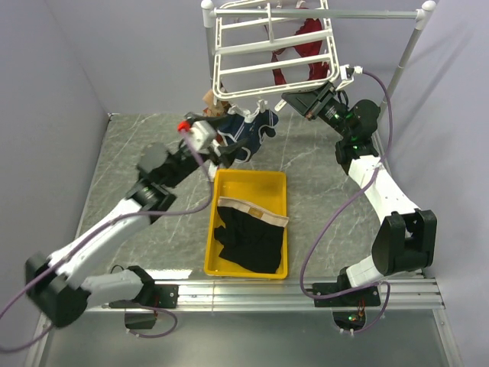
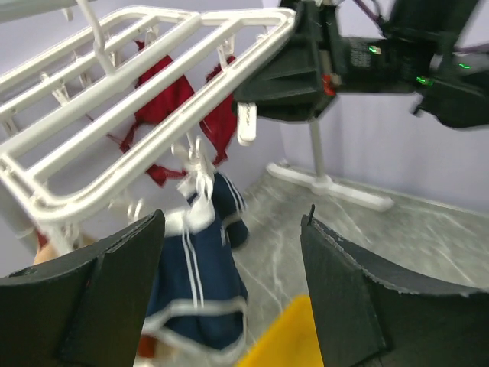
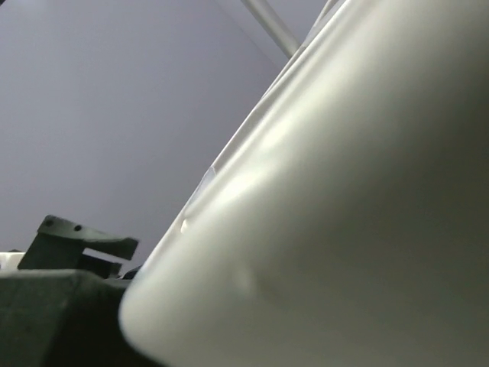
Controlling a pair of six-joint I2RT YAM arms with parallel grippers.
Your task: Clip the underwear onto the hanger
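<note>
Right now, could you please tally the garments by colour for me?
Black: 1, the underwear in the yellow tray.
Navy: 1, the shorts hanging from the hanger.
Red: 1, the garment under the hanger.
Brown and tan: 1, the garment at the hanger's left corner.
Total: 4.

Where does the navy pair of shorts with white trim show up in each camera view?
Top external: navy cloth shorts with white trim, upper centre, hanging under the near edge of the white plastic bar hanger.
Left wrist: lower left of centre, below the hanger.
Right wrist: not in it.
Shared landmark: the hanger, in top external and left wrist.
</note>
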